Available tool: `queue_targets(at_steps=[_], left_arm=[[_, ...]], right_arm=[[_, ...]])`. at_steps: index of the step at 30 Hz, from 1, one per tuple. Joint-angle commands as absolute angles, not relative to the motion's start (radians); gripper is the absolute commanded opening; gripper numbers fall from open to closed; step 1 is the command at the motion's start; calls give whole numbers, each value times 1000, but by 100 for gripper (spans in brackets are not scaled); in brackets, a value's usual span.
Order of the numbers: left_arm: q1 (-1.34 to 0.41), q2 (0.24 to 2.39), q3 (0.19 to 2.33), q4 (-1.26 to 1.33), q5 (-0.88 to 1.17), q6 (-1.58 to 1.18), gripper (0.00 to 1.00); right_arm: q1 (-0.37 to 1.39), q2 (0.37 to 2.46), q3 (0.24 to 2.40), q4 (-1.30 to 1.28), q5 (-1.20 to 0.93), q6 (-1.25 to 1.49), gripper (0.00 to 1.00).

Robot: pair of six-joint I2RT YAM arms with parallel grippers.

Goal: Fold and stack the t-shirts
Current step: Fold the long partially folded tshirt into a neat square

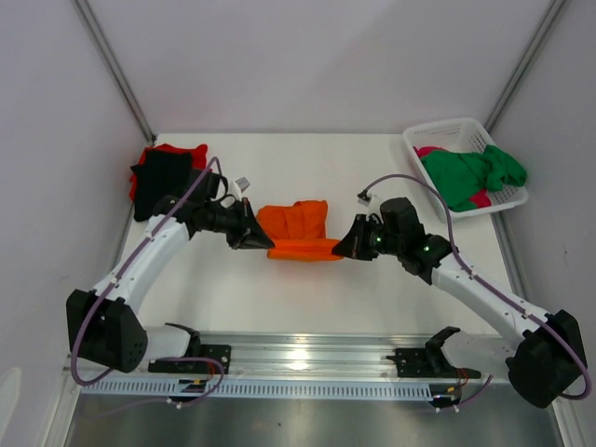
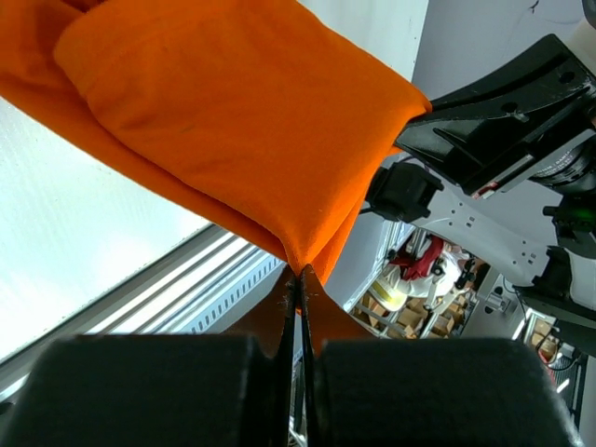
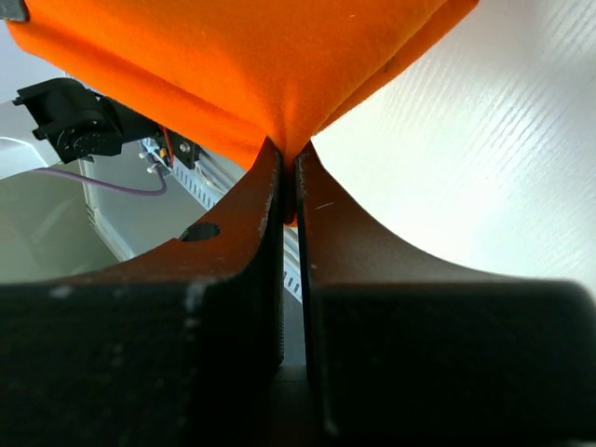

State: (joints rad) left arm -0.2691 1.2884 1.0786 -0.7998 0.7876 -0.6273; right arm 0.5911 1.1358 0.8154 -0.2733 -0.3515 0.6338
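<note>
An orange t-shirt (image 1: 298,230), partly folded, is held between both grippers over the middle of the table. My left gripper (image 1: 267,243) is shut on its near left corner, and the cloth (image 2: 242,121) fans out from the pinched fingertips. My right gripper (image 1: 340,249) is shut on the near right corner, with the cloth (image 3: 233,65) bunching into its tips. A folded black t-shirt (image 1: 160,182) lies on a red one (image 1: 177,150) at the far left. Green (image 1: 475,174) and pink (image 1: 480,197) t-shirts sit crumpled in the basket.
The white lattice basket (image 1: 447,133) stands at the far right corner. A metal rail (image 1: 307,358) with the arm bases runs along the near edge. Grey walls close in the table on the left, back and right.
</note>
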Motion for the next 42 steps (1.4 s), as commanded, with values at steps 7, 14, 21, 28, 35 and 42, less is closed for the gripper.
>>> queue_targets(at_steps=[7,14,21,28,35,42], left_arm=[[-264,1359,1103,-789,772,-603,1],[-264,1436,1127,-762,772,-609,1],[-264,1489,1173,-749,769,-618,1],[-262,1554,1236,-739,779,-632,1],[-262,1594,1299,-752,769,-643,1],[-262,1618,1339,-752,769,-660,1]], right_arm=[[583,1258,868,-304,-270,574,0],[569,1408,943,-278,-285,515,0],[529,1555,1096,-271,-294,457,0],[496,1709,1333,-328,-327,416,0],[480,1766,1426,-351,-339,400,0],[453,1801,1477,-364,-350,388,0]])
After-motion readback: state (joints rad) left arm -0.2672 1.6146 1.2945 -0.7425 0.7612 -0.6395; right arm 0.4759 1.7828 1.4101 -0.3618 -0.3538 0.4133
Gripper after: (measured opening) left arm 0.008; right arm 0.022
